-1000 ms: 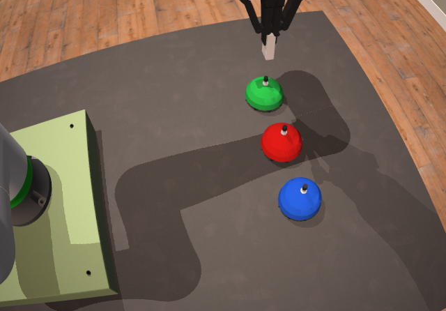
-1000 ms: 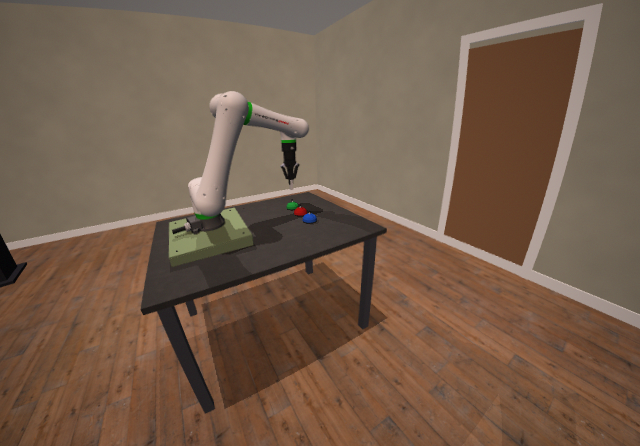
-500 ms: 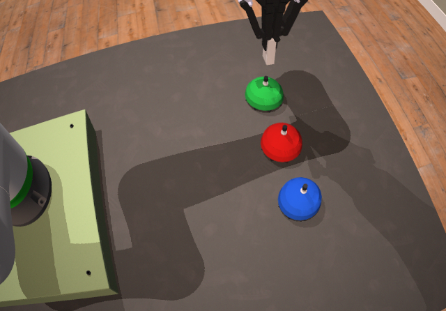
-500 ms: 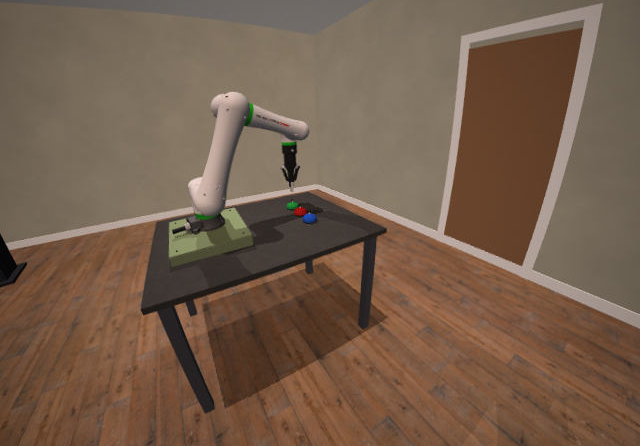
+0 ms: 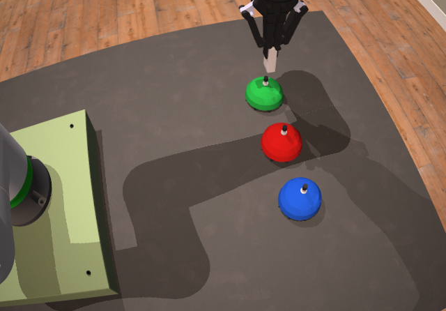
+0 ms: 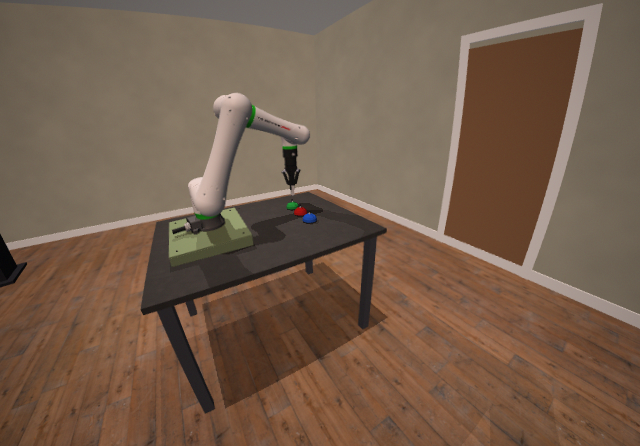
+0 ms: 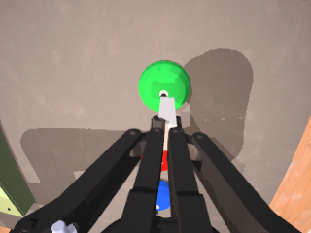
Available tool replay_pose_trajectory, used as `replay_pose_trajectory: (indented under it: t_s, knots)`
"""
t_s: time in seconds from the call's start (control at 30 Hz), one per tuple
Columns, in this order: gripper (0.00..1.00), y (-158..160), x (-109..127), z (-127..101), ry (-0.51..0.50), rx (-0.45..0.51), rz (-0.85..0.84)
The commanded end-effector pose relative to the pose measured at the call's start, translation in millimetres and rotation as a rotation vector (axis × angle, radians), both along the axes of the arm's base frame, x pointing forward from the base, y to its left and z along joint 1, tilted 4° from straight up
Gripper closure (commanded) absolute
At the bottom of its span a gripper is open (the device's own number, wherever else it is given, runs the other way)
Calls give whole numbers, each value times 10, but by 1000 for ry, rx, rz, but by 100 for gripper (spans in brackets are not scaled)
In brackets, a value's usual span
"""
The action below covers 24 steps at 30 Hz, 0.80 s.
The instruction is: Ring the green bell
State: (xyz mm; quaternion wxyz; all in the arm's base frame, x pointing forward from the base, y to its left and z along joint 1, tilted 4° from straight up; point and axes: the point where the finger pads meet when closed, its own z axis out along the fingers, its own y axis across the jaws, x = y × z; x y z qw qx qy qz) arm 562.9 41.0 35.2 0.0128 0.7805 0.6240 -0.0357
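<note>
Gripper [image 5: 270, 64] poised above the green bell [image 5: 263, 94], fingers pressed together with nothing between them.

Three bells are seen in a row on the dark desk [image 5: 173, 84]: the green bell at the far end, the red bell [image 5: 281, 142] in the middle and the blue bell [image 5: 300, 199] nearest the camera in the top view, each apart from its neighbour. The green bell's button [image 5: 265, 80] is seen raised, and a gap is visible between it and the pale fingertips [image 5: 270, 59]. In the wrist view the fingertips are lined up over the green bell [image 7: 165, 83]. The arm is mounted on a light green base plate [image 5: 77, 149].
</note>
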Motion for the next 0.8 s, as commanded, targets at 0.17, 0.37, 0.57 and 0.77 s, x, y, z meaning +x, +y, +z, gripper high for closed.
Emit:
replay_pose_trajectory:
  t_s: [0.17,0.37,0.57,0.77]
  knots:
    - [100,-10,14,-109,-1,0,0]
    - [100,-15,20,-166,-1,0,0]
    - [100,-19,24,-203,-1,0,0]
    - [100,-19,25,-210,-1,0,0]
